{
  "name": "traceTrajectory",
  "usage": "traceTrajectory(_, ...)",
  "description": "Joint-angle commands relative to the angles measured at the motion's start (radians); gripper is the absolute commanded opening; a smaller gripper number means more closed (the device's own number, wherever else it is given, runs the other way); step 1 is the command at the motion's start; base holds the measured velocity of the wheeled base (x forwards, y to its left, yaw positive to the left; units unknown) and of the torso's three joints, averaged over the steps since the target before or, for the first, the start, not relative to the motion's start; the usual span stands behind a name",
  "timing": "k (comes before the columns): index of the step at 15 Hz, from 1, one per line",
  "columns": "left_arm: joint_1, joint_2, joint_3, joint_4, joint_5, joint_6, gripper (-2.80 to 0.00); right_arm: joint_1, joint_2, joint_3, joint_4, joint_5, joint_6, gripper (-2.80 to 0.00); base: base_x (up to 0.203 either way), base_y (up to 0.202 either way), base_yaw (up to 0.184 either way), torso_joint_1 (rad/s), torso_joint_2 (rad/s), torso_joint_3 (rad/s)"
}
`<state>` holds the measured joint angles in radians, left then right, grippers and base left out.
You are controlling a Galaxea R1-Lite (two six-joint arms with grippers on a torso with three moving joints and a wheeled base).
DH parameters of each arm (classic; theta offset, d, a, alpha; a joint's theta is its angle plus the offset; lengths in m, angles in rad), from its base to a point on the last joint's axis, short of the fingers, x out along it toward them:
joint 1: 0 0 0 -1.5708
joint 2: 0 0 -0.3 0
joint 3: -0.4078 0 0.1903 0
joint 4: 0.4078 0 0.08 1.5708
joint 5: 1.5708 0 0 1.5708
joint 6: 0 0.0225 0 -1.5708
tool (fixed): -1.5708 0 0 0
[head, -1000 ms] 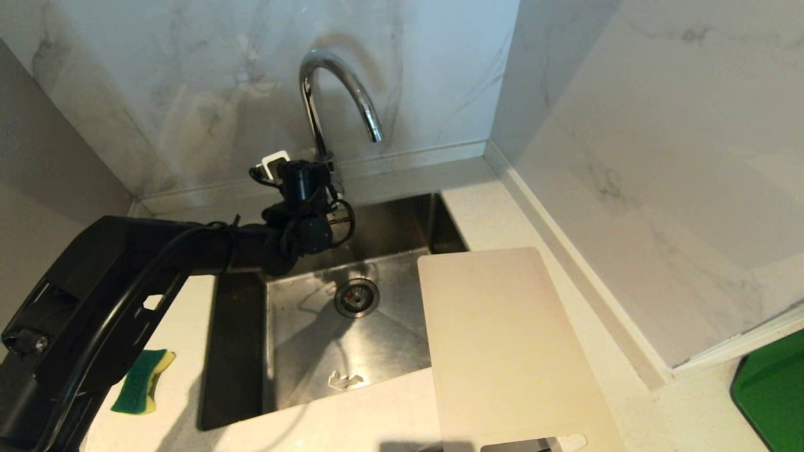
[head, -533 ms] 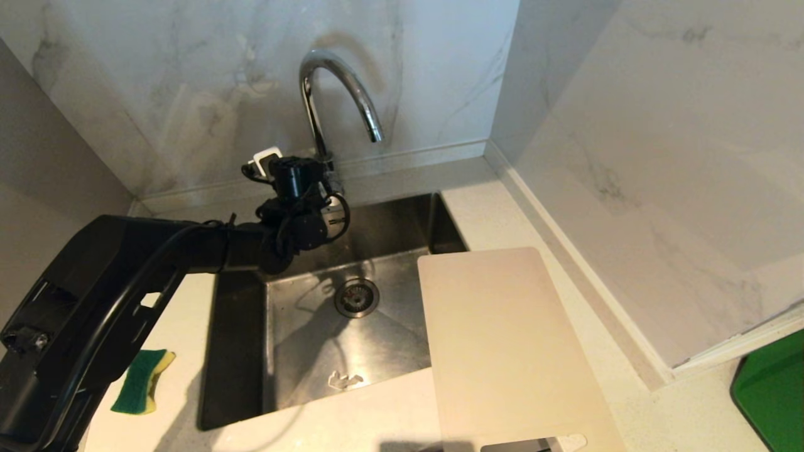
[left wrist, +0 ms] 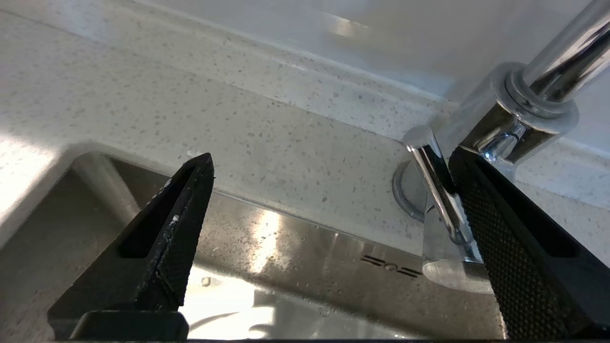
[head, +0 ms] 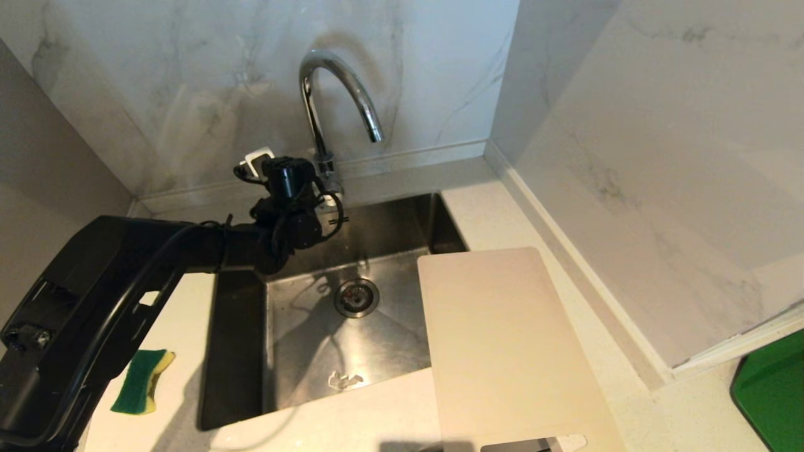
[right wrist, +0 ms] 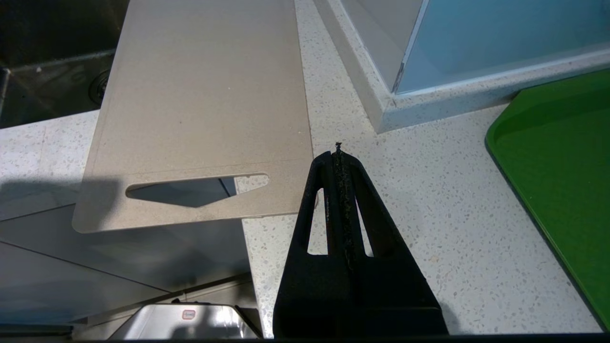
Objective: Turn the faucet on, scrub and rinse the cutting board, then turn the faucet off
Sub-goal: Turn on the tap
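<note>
The faucet (head: 333,94) stands at the back of the sink (head: 314,351), and no water comes out of its spout. Its thin lever (left wrist: 436,178) sticks out near the base. In the left wrist view the lever lies right against the inner side of one finger (left wrist: 505,247) of the left claw (head: 317,188), between the two fingers. The left claw is spread wide and grips nothing.

Over the last second the left claw has slid a little to the robot's left, away from the faucet stem, and stayed wide open. The lever shows more clearly now in the head view. I think the robot is lining up to push or pinch the lever, so the first step, turning the water on, is not done yet.

The cutting board (head: 502,345) is well away from the left claw, on the far side of the sink. It lies flat, partly on the table (head: 659,414) and partly over the sink's edge, with its handle slot toward the robot. It has not moved.

The right claw (right wrist: 339,157) is pressed shut and holds nothing. It hangs over the table just beside the board's slot end.

The sink has drops of water in it. Besides these, inside it are only the drain (head: 356,297) and a small pale scrap (head: 345,379) near the front wall. A green and yellow sponge (head: 141,382) lies on the table beside the sink, on the left arm's side. The corner of a green tray (head: 772,389) shows well beyond the right claw; what is in it cannot be seen.
</note>
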<state>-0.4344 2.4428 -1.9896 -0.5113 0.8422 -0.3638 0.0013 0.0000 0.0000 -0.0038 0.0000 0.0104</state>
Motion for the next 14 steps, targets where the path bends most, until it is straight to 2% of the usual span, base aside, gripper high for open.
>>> traceTrajectory(1, 0.0, 0.01, 0.0, -0.003, 0.008, -0.001, 0.0, 0.0, 0.0, 0.0, -0.001, 0.0, 0.0, -2.8, 0.0, 0.0, 0.0, 0.0, 0.0, 0.0)
traceTrajectory(7, 0.014, 0.015, 0.002, 0.006, 0.0, 0.0, 0.0, 0.0, 0.0, 0.0, -0.001, 0.0, 0.0, -2.8, 0.0, 0.0, 0.0, 0.0, 0.0, 0.0)
traceTrajectory(14, 0.022, -0.011, 0.005, 0.101, -0.003, -0.025, 0.0, 0.0, 0.0, 0.0, -0.001, 0.0, 0.0, -2.8, 0.0, 0.0, 0.0, 0.0, 0.0, 0.0)
